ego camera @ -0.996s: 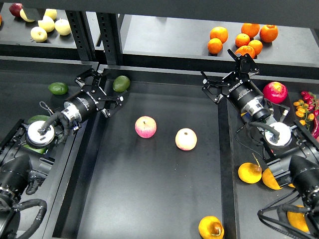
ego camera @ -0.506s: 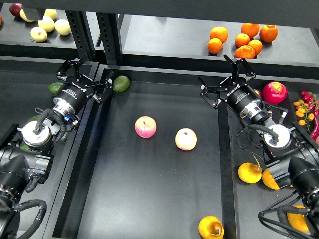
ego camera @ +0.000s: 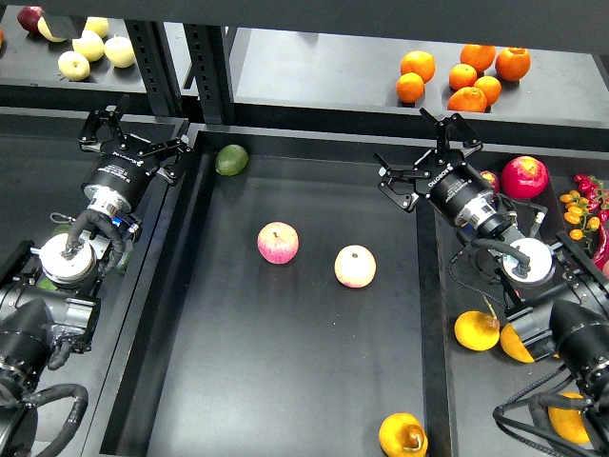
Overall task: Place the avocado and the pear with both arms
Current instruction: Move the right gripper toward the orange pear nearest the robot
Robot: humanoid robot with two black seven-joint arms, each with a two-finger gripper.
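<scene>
The dark green avocado (ego camera: 231, 159) lies in the far left corner of the black centre tray (ego camera: 285, 381). My left gripper (ego camera: 133, 133) is open and empty, left of the tray over the left bin, about a hand's width from the avocado. The golden-yellow pear (ego camera: 402, 435), with a dark brown spot, lies at the tray's near right edge. My right gripper (ego camera: 425, 152) is open and empty, over the tray's far right edge and far from the pear.
Two pink-and-yellow apples (ego camera: 278, 243) (ego camera: 354, 266) lie mid-tray. Oranges (ego camera: 457, 76) sit on the back shelf and pale apples (ego camera: 90, 48) at back left. A red apple (ego camera: 525, 176), chillies (ego camera: 585, 205) and yellow fruit (ego camera: 476, 330) fill the right bin.
My left gripper has drawn back and to the left, out of the tray and away from the avocado, now covering a green fruit in the left bin. My right gripper has shifted slightly left.
</scene>
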